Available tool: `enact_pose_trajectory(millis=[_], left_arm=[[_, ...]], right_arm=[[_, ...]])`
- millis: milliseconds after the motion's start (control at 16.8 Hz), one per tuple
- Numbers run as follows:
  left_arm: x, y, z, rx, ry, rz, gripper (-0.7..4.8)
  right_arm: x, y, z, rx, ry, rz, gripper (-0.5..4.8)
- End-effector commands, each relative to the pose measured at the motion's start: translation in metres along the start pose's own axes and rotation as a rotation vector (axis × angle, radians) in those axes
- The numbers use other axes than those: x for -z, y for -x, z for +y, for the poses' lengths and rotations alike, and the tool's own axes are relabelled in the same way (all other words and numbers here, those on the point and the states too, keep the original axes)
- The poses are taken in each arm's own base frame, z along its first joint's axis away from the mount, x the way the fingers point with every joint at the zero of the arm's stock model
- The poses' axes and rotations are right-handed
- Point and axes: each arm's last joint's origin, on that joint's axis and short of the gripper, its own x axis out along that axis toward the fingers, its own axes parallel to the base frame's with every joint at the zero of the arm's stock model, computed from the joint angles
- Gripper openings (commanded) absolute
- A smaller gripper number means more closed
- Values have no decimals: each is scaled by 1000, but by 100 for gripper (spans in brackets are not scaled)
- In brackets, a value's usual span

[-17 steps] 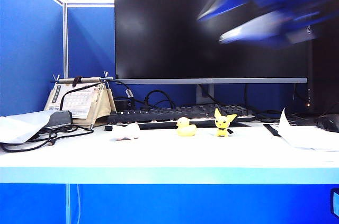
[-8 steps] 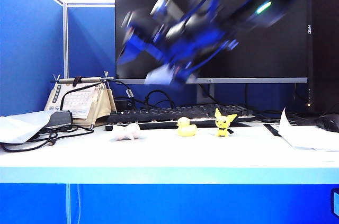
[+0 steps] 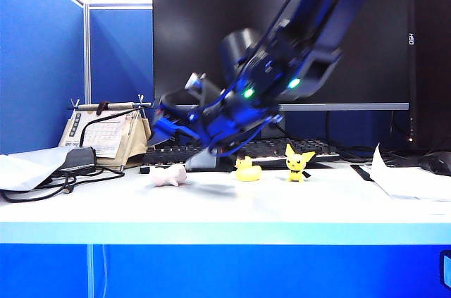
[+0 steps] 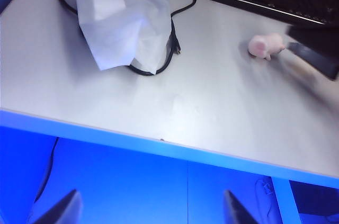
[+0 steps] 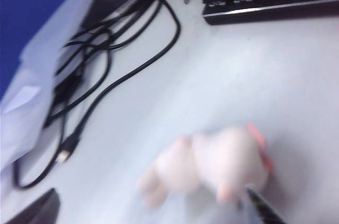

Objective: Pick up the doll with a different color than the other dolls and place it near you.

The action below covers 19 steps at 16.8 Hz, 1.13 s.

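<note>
Lying just below right pincer (image 3: 184,144): pale doll (image 3: 170,175)

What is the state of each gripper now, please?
Left gripper: open, holding nothing, beyond the table edge.
Right gripper: open, at the pale pink doll, not gripping it.

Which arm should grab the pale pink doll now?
Right. Its end effector hangs open just above the pale pink doll, which shows in the lower middle of the right wrist view. The left end effector hovers off the table's front edge, far from the doll.
</note>
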Motion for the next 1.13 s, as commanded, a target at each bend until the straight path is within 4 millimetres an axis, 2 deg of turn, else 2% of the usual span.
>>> enact_pose_trajectory(millis=[59, 357, 416, 594, 832, 892, 951, 1070, 1129], left_arm=[[-2, 0, -1, 6, -6, -13, 350], [-2, 0, -1, 6, -6, -13, 350], [-2, 0, -1, 6, -6, -13, 350], [-2, 0, -1, 6, -6, -13, 350], [-2, 0, -1, 6, -6, -13, 350], [-2, 0, -1, 6, -6, -13, 350], [-2, 0, -1, 6, -6, -13, 350], [-2, 0, -1, 6, -6, -13, 350], [-2, 0, -1, 6, -6, -13, 350]], right_arm=[[-7, -15, 1, -31, 10, -6, 434], [-15, -28, 0, -17, 5, 19, 434], [-12, -29, -1, -9, 0, 36, 434], [12, -39, -9, 21, -48, 137, 434], [17, -43, -3, 40, -44, 113, 420], [16, -43, -3, 51, -44, 108, 385], [16, -43, -3, 49, -42, 105, 324], [14, -43, -3, 42, -36, 83, 172], [12, -43, -2, 35, -32, 68, 165]])
